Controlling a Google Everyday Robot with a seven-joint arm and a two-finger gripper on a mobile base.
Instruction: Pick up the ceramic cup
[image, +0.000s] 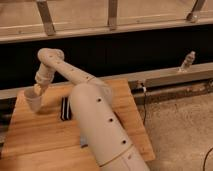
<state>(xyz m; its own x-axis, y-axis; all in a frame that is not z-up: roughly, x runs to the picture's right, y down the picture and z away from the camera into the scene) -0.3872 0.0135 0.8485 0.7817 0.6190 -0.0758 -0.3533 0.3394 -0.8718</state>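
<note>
The ceramic cup (32, 101) is a small pale tumbler at the left side of the wooden table (35, 135), upright. My gripper (36, 91) is at the end of the white arm, directly above the cup and reaching into or around its rim. The gripper's end merges with the cup, so the hold does not show. The arm's thick near link (100, 130) crosses the middle of the table and hides what is behind it.
A flat black object (65, 108) lies on the table just right of the cup. A small bottle (187, 61) stands on the ledge at the far right. A cable (145, 102) hangs by the table's right edge. A dark wall runs behind the table.
</note>
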